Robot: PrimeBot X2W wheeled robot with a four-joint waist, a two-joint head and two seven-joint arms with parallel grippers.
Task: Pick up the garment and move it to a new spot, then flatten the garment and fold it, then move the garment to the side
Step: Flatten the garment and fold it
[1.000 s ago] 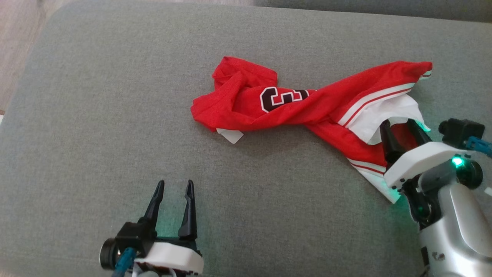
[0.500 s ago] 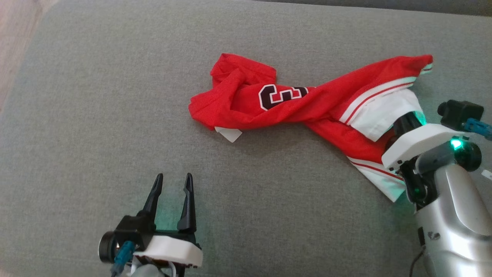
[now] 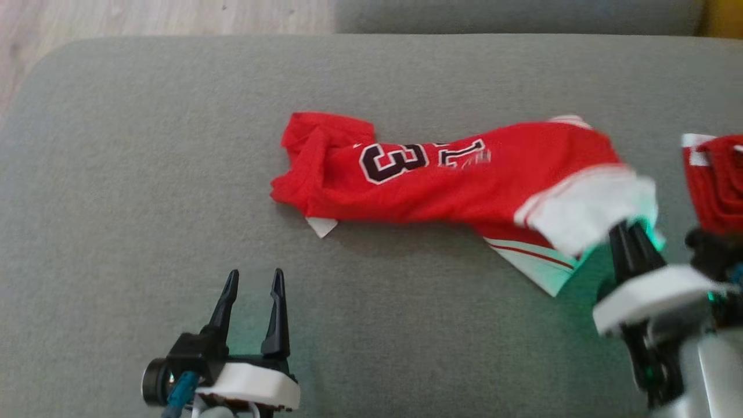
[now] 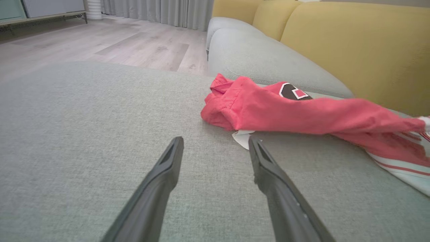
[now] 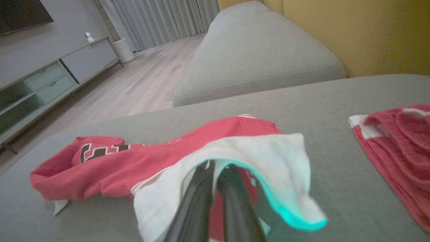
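2 hands: right hand (image 3: 628,230) clamps garment (image 3: 453,186) edge; left hand (image 3: 253,276) spread above cushion (image 3: 145,174).

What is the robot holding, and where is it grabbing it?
The right gripper is shut on the red jersey, pinching its white-edged end. The left gripper is open and holds nothing.

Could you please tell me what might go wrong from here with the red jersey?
1. The right tool is shut on only the white-lined end of the red jersey. The rest lies twisted on the grey cushion, so it may slip out or drag bunched.
2. Another red garment lies close on the robot's right; a sweep that way could snag it.
3. The left tool stands open, apart from the jersey, so nothing steadies the far end.
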